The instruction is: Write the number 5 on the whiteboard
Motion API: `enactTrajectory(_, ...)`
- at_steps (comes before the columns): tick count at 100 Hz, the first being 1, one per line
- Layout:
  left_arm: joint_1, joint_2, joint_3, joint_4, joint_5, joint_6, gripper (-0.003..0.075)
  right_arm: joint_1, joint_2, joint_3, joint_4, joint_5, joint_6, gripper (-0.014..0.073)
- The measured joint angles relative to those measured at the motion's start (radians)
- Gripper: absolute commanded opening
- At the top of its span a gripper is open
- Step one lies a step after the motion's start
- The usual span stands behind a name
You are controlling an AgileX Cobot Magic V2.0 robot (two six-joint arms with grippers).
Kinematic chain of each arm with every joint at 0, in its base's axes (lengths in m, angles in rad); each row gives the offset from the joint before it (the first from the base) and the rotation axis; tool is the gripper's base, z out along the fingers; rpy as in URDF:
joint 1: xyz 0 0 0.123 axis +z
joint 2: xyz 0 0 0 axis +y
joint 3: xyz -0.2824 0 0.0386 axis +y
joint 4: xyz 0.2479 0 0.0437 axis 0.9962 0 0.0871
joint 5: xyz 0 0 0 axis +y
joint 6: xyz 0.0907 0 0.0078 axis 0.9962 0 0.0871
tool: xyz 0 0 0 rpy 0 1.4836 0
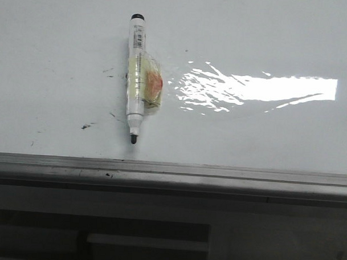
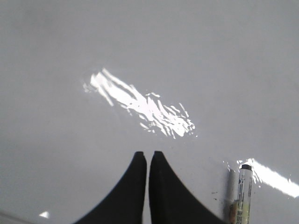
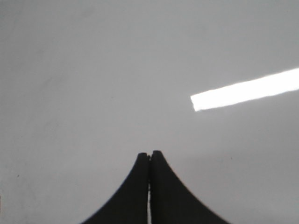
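A marker pen (image 1: 136, 77) lies on the whiteboard (image 1: 268, 42), long axis running 12 to 6 o'clock in the front view, uncapped tip at 6. No number 5 is drawn. It is seen beside the left gripper (image 2: 147, 156), at its 4 o'clock; the right gripper (image 3: 149, 156) shows none. Both pairs of fingers are pressed together, empty.

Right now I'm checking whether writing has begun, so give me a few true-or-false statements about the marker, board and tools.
1. The marker lies on the whiteboard. True.
2. A 5 is already drawn. False: only small smudges show.
3. The left tool holds the marker. False: it is shut on nothing, with the marker lying beside it.
4. The right tool is shut and empty. True.
5. The marker's tip is capped. False: the tip is bare.
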Motion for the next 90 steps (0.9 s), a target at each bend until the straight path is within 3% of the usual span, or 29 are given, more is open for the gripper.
enactTrajectory(9, 0.000, 0.115, -0.117, 0.154, 0.068, 0.011, -0.0001, 0.000, 0.085, -0.108, -0.063, 0.115, -0.020, -0.0057)
enactTrajectory(14, 0.000, 0.191, -0.178, 0.221, 0.120, 0.019, 0.0052, 0.000, 0.136, -0.161, -0.079, 0.176, -0.045, -0.0034)
enactTrajectory(26, -0.002, 0.388, -0.303, 0.290, 0.235, 0.086, 0.0334, 0.002, 0.245, -0.274, -0.094, 0.299, -0.101, 0.0120)
enactTrajectory(34, -0.032, 0.509, -0.357, 0.280, 0.268, 0.129, 0.0460, 0.025, 0.289, -0.330, -0.098, 0.329, -0.119, 0.0256)
enactTrajectory(46, -0.113, 0.649, -0.391, 0.204, 0.277, 0.179, 0.0433, 0.086, 0.333, -0.383, -0.100, 0.337, -0.124, 0.0358)
enactTrajectory(63, -0.271, 0.809, -0.393, 0.127, 0.207, 0.245, 0.0423, 0.155, 0.355, -0.409, -0.102, 0.314, -0.130, 0.0355)
enactTrajectory(90, -0.486, 0.924, -0.393, 0.074, 0.022, 0.255, 0.0422, 0.168, 0.403, -0.409, -0.102, 0.270, -0.138, 0.0355)
